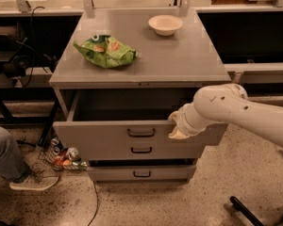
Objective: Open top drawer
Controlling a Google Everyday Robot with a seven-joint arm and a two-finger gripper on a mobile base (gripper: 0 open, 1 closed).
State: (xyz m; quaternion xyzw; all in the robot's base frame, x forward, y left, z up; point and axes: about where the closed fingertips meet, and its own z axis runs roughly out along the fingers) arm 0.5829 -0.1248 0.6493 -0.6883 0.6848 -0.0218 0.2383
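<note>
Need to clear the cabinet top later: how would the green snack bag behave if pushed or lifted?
The green snack bag looks crumpled and puffy, so probably floppy and light; it likely deforms under a pinch. Lying flat, it should slide, not roll. The tool is at the front of the open top drawer, far from the bag.

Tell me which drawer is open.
The top drawer, tray exposed, the gripper at its front edge. The middle drawer and bottom drawer show only fronts.
</note>
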